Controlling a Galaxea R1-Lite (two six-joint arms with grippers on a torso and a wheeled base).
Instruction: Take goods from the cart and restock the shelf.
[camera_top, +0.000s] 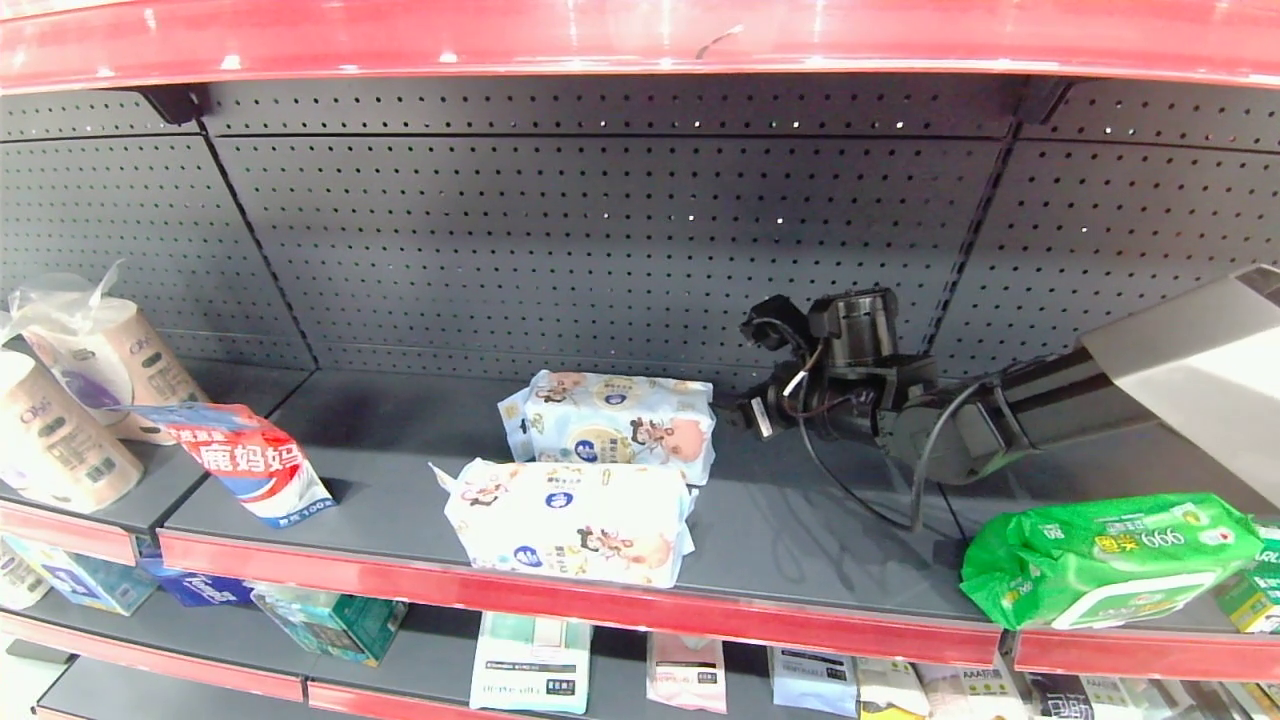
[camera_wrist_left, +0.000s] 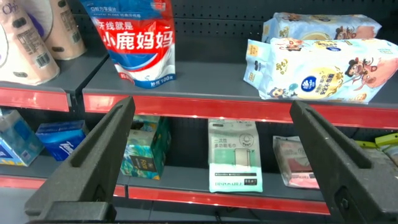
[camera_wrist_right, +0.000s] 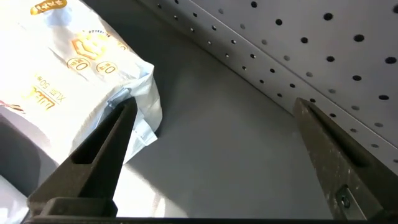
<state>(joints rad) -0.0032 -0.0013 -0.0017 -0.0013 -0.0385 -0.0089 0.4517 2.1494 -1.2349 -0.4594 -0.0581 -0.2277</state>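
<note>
Two white cartoon-printed packs lie on the grey shelf (camera_top: 800, 530): one at the back (camera_top: 610, 425), one near the front edge (camera_top: 570, 520). My right gripper (camera_top: 755, 385) is inside the shelf bay, just right of the back pack. In the right wrist view it stands open (camera_wrist_right: 214, 106), with one finger (camera_wrist_right: 106, 149) at the crimped end of that pack (camera_wrist_right: 74, 74) and bare shelf between the fingers. My left gripper (camera_wrist_left: 211, 109) is open and holds nothing, out in front of the shelf and lower, facing the shelf's front edge.
A red and blue bag (camera_top: 250, 465) stands at the shelf's left. Wrapped paper rolls (camera_top: 70, 410) fill the neighbouring bay. A green wipes pack (camera_top: 1110, 555) lies at the right front edge. Perforated back wall (camera_top: 600, 250) is close behind. Lower shelves hold several small packs (camera_wrist_left: 233, 155).
</note>
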